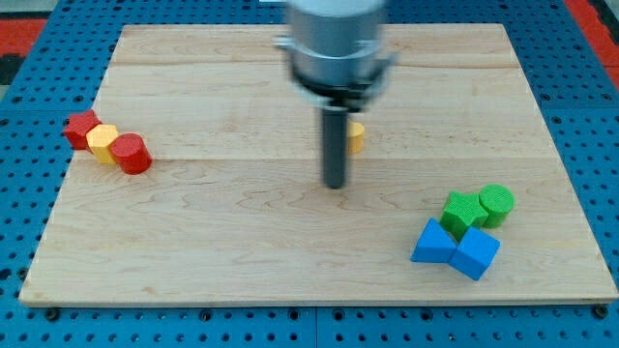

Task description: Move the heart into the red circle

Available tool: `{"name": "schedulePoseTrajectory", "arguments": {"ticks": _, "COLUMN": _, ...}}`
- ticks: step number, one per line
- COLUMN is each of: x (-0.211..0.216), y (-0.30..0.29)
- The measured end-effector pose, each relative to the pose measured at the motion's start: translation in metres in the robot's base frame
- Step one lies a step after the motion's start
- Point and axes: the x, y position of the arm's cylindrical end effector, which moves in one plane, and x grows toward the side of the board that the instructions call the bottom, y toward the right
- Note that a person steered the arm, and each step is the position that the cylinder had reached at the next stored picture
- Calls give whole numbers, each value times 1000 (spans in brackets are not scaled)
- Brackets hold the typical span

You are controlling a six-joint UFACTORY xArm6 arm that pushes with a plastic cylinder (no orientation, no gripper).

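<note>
My tip (335, 184) is moving over the wooden board near its middle. A yellow block (356, 137), mostly hidden behind the rod, sits just up and to the right of the tip; its shape cannot be made out. The red circle block (131, 155) lies at the view's left, touching a yellow block (103, 143) whose shape is unclear, which touches a red star-like block (81, 128). The tip is far to the right of this group.
At the view's lower right sit a green star-like block (463, 212), a green round block (497, 204), a blue triangular block (432, 243) and a blue cube-like block (476, 253), packed together. The wooden board (290, 280) lies on a blue pegboard.
</note>
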Motion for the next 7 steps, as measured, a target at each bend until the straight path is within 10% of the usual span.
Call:
{"name": "schedulePoseTrajectory", "arguments": {"ticks": 2, "x": -81, "y": -2}}
{"name": "schedulePoseTrajectory", "arguments": {"ticks": 7, "x": -7, "y": -39}}
